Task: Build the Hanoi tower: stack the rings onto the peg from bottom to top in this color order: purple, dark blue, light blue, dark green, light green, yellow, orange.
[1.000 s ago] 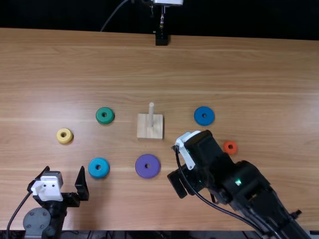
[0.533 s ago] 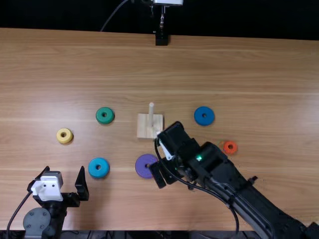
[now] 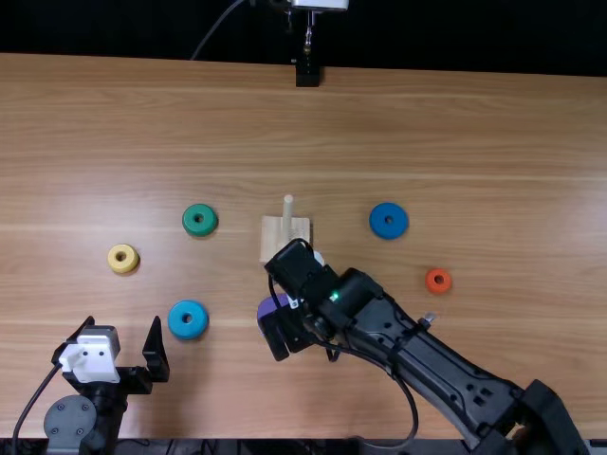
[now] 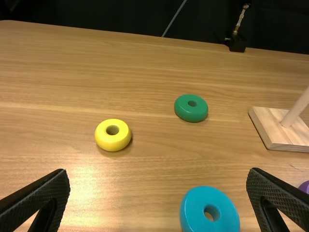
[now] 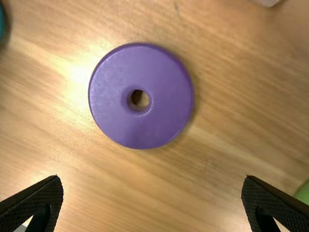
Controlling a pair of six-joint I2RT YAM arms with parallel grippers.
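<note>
In the top view, my right gripper [image 3: 285, 301] hangs over the purple ring [image 3: 266, 306], partly covering it. The right wrist view has my right gripper [image 5: 152, 180] open, with the whole purple ring [image 5: 113, 116] flat on the table beyond its fingertips. My left gripper [image 3: 123, 330] is open at the near left; in its wrist view the left gripper [image 4: 158, 173] holds nothing. The peg [image 3: 287, 216] stands bare on its square base [image 3: 272, 237]. Flat on the table lie the light blue [image 3: 188, 319], green [image 3: 199, 220], yellow [image 3: 122, 258], dark blue [image 3: 388, 220] and orange [image 3: 437, 281] rings.
A light green edge [image 5: 304, 192] shows at the side of the right wrist view. The right arm stretches across the near right of the table. A black stand [image 3: 307, 74] is at the far edge.
My right gripper has moved left in the top view, from right of the purple ring to over it. The orange ring is more exposed. The left arm and the rings have not moved.
</note>
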